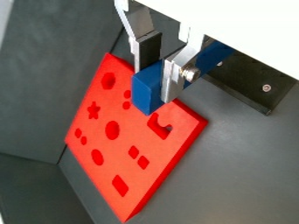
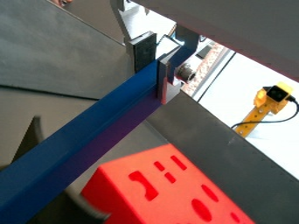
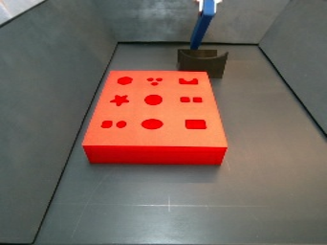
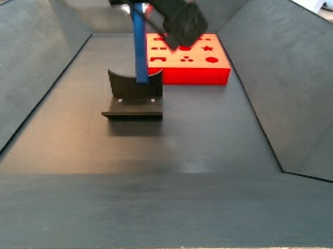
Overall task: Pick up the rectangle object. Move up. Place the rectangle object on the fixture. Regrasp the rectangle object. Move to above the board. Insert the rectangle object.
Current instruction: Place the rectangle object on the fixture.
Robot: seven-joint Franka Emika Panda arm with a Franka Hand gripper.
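Holding rectangle object [image 3: 201,29] near top end, fingers [image 1: 176,73] pinching it, gripper [image 1: 162,70] above fixture [image 3: 202,62]. Block's lower end over fixture notch; board [image 3: 153,113] beside fixture. Keep block slanted, move slow.

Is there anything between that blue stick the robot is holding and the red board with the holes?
The fixture's curved wall. The end effector grips the rectangle object above the fixture; its curved wall lies between there and the board.

Both wrist views: close behind the gripper [image 1: 167,70], facing past its fingers [image 2: 167,68]. Both side views: raised, opposite ends, sharing board [image 3: 153,144] and fixture [image 4: 132,97].
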